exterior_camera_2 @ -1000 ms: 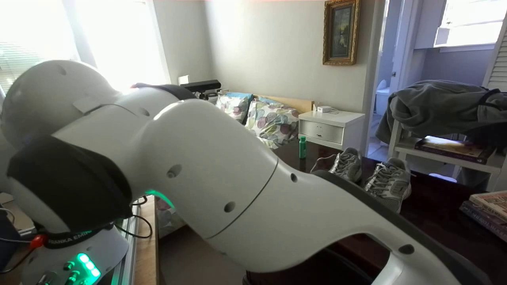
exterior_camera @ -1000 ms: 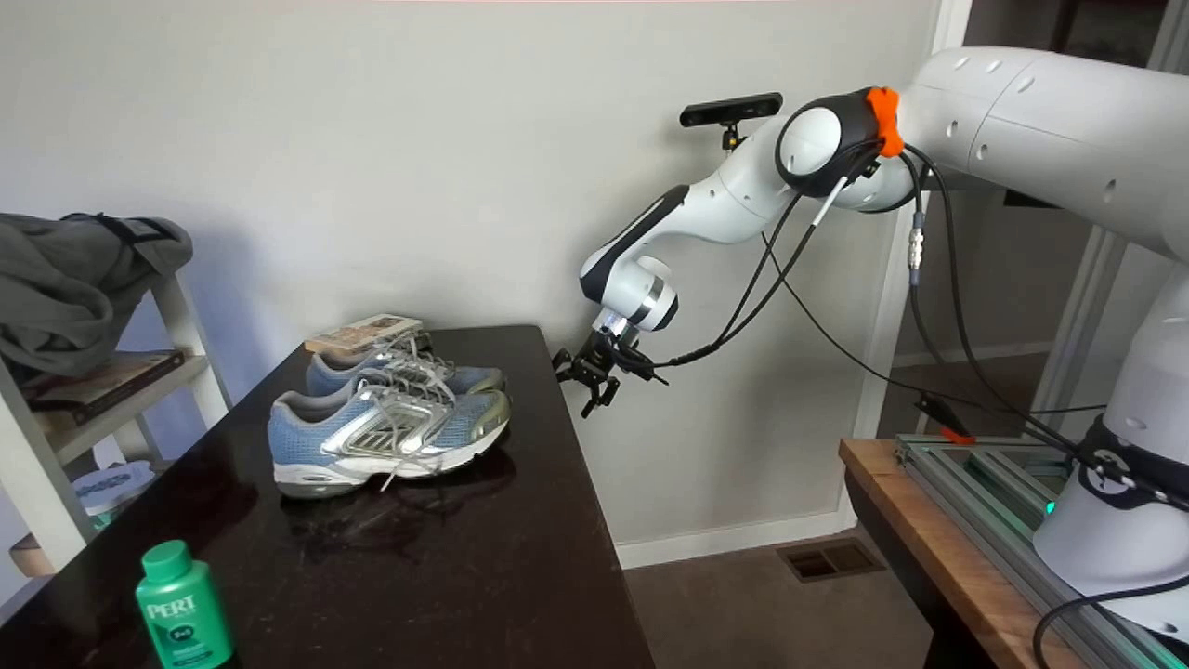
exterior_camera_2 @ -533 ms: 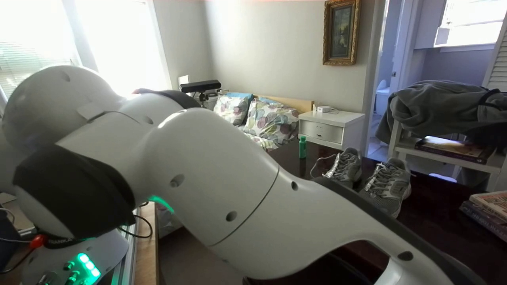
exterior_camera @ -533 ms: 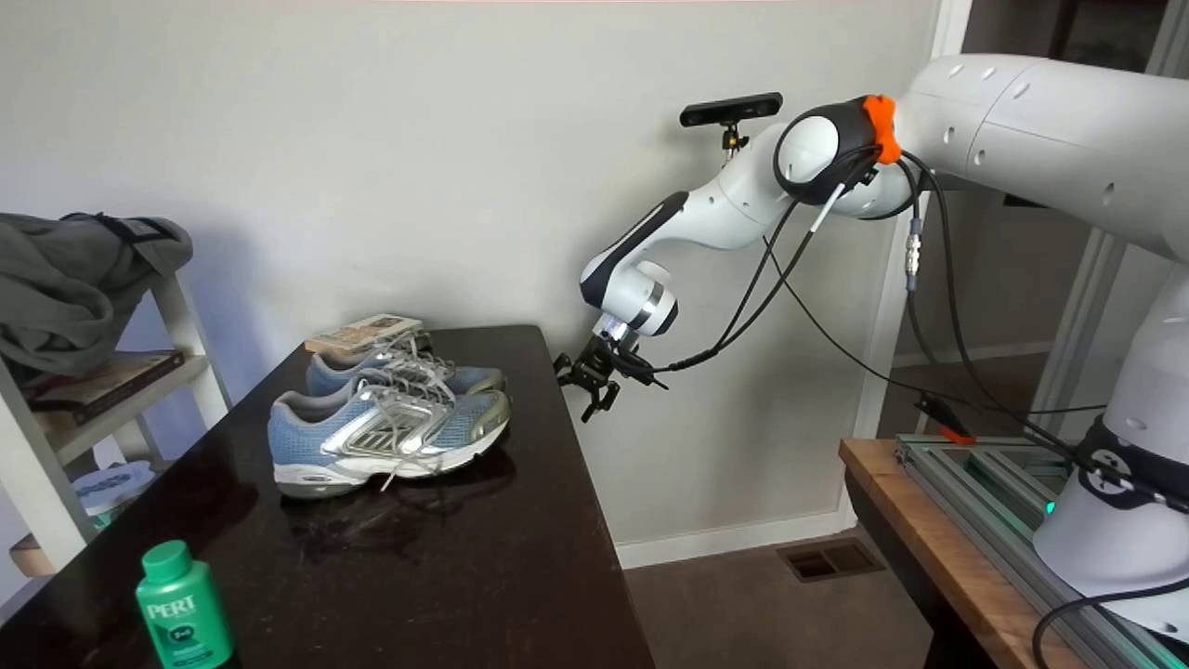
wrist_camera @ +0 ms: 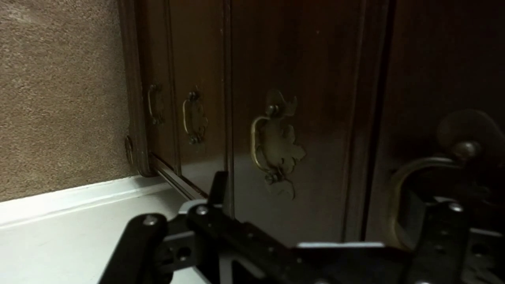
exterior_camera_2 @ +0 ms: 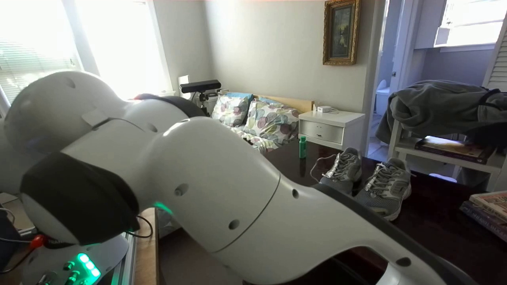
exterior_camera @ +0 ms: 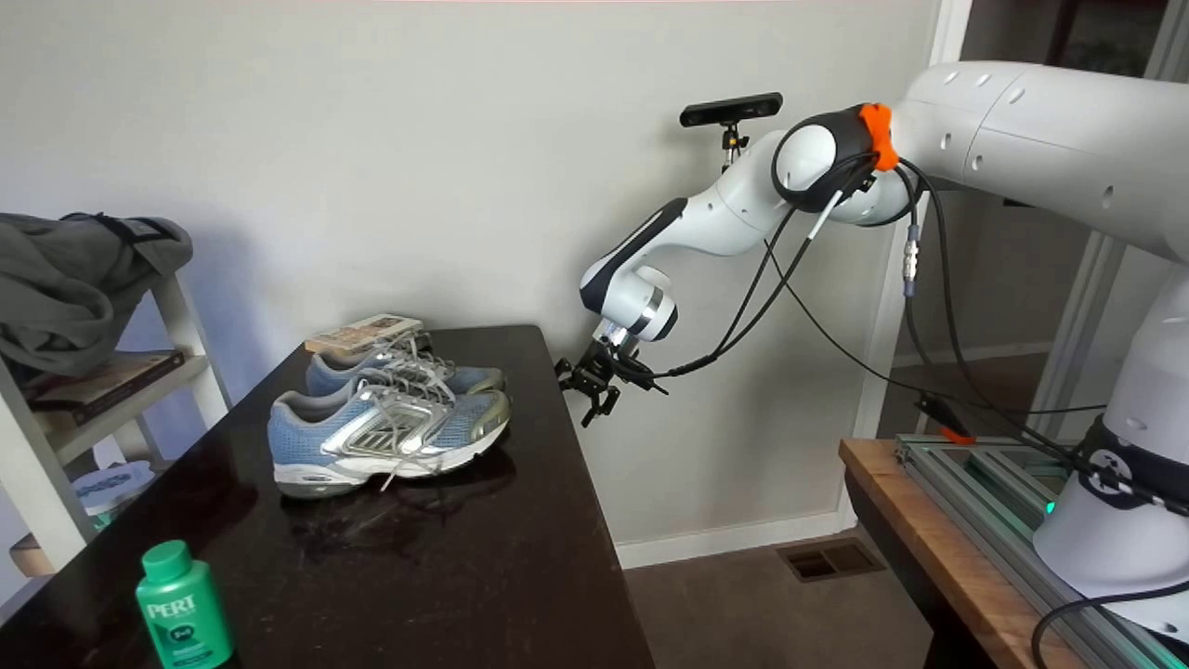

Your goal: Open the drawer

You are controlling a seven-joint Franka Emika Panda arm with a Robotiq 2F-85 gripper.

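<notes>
Drawer (wrist_camera: 426, 59) of dark, glossy wood, at the right of the wrist view, the nearest of four on a chest of drawers (exterior_camera: 520, 567); its outer part is cut off by the frame and lost in shadow, so whether it stands ajar cannot be judged. Its brass-colored bail handle (wrist_camera: 394, 197) is blurred and the backplate (wrist_camera: 461, 124) behind it hard to make out. The gripper (exterior_camera: 574, 395) has its jaws well apart; in the wrist view the finger (wrist_camera: 438, 232) at right overlaps the handle's loop, but whether it passes behind the bail or touches it cannot be told. The chest's top conceals the drawer in an exterior view; the robot arm (exterior_camera_2: 222, 178), stretched across the foreground, covers most of that side in an exterior view, and the area beneath is too dim to resolve. On the chest, the near running shoe (exterior_camera: 390, 437) partly hides the far running shoe (exterior_camera: 330, 372). A green PERT bottle (exterior_camera: 186, 613) stands upright, its base at the frame's lower edge in an exterior view. The stacked books (exterior_camera_2: 485, 217) are cut off at the right edge in an exterior view. In both exterior views a gray garment (exterior_camera_2: 439, 111) extends past the frame.
</notes>
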